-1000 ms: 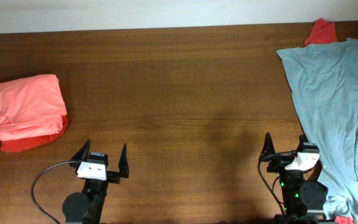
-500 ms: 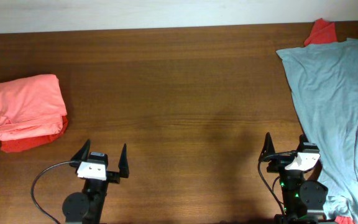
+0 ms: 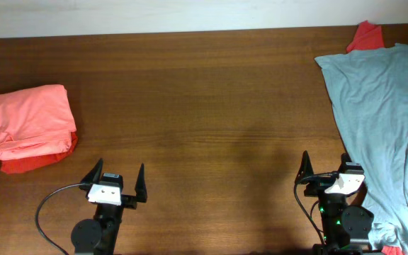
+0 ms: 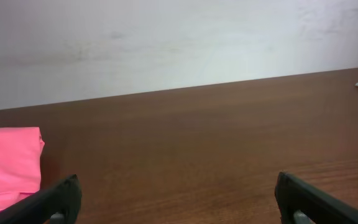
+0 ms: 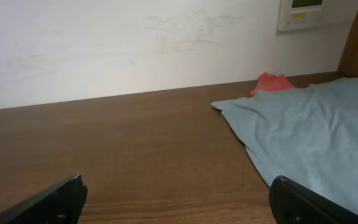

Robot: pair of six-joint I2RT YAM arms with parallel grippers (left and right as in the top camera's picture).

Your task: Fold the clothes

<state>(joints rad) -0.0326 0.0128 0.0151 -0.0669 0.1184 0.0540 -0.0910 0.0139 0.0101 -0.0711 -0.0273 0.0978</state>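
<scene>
A folded salmon-pink shirt point(image 3: 30, 120) lies at the table's left edge, with a redder folded layer point(image 3: 30, 161) showing under it. The grey-blue shirt point(image 3: 384, 106) is spread unfolded along the right side, and a red piece of cloth point(image 3: 365, 35) pokes out at its far corner. My left gripper point(image 3: 117, 176) stands open near the front edge, right of the pink pile point(image 4: 8, 162), with nothing between its fingers. My right gripper point(image 3: 326, 168) is also open and empty, just left of the grey-blue shirt point(image 5: 309, 137). No lettering shows on any shirt.
Bare brown wooden table point(image 3: 211, 99) stretches between the two piles. A black cable point(image 3: 48, 205) loops beside the left arm's base. A white wall runs behind the table, with a small wall panel point(image 5: 306, 12) at upper right.
</scene>
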